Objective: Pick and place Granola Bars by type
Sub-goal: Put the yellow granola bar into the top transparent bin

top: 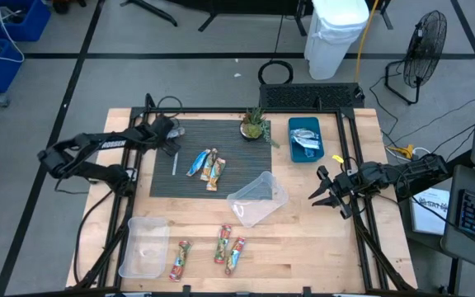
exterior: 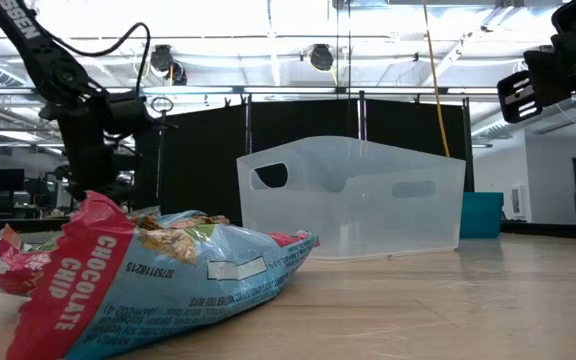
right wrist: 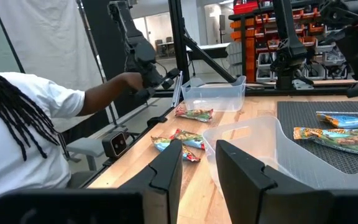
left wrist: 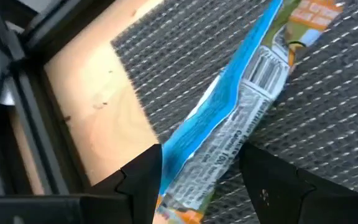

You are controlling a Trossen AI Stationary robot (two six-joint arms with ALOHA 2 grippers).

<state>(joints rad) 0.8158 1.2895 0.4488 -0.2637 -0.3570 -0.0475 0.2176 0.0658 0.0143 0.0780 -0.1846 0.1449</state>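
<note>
A granola bar (left wrist: 247, 93) in a blue, white and orange wrapper lies slanting over the dark mat (left wrist: 328, 124), near its far-left corner. My left gripper (left wrist: 201, 155) stands open over it, one finger on each side of its near end; in the high view that gripper (top: 170, 139) hides the bar. Three more bars (top: 196, 162) (top: 213, 171) lie mid-mat. Three bars (top: 180, 260) (top: 223, 245) (top: 236, 256) lie on the wood by the near edge. Silvery bars (top: 308, 140) fill the blue tray (top: 293, 153). My right gripper (top: 324, 196) waits at the right edge, open, holding nothing. My left gripper has its fingers (left wrist: 142, 180) slanting down on either side of the bar's near end (left wrist: 191, 180). One finger overlaps the wrapper's blue edge, and I cannot tell whether it touches it.
A clear bin (top: 258, 198) stands at the mat's near-right corner and another (top: 144, 247) stands at the near left. A white strip (top: 174, 162) lies on the mat and a potted plant (top: 254, 125) stands at its far edge. A person (right wrist: 36, 124) sits by the table.
</note>
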